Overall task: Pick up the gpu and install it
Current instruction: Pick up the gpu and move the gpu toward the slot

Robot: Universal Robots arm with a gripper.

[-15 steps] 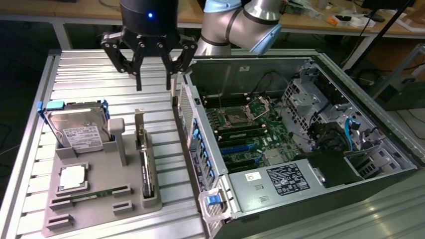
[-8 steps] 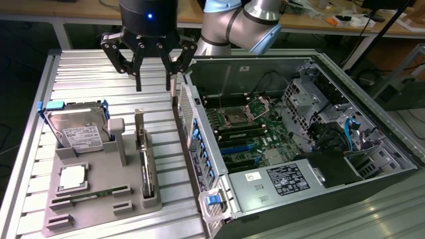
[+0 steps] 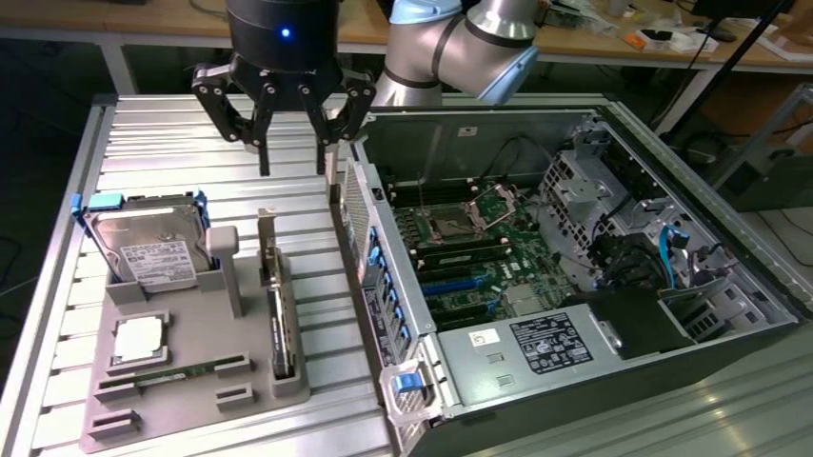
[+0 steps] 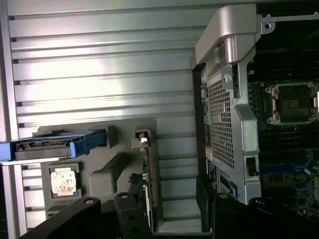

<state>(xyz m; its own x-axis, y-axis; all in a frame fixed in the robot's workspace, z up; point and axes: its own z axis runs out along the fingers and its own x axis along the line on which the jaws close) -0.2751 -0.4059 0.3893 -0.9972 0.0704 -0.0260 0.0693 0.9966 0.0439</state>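
Gpu (image 3: pixel 280 324) (image 4: pixel 145 172) on its long edge in the grey tray (image 3: pixel 178 419) (image 4: pixel 114 169), silver bracket end up and pointing toward the gripper (image 3: pixel 292 167) (image 4: pixel 169 224). Sits in the tray slot nearest the case (image 3: pixel 360 205) (image 4: pixel 229 114), just beside its outer wall, not touching it. Gripper up over the ribbed table (image 3: pixel 166 143) (image 4: pixel 99 74), past the tray's bracket end, fingers spread wide, nothing held, well apart from the card. In the wrist view, dark fingers either side of the card's line, mostly ribbed table between them. Further toward the exterior view's left, drive (image 3: pixel 152 252) (image 4: pixel 55 145) upright in its blue caddy, cpu (image 3: pixel 137 338) (image 4: pixel 63 181) flat in its pocket, thin ram stick (image 3: pixel 178 373) flat near the tray's front edge. Case lying open on its side at the exterior view's right, board (image 3: pixel 470 257) exposed, socket (image 3: pixel 454 226) (image 4: pixel 293 102) bare, blue slots below it.
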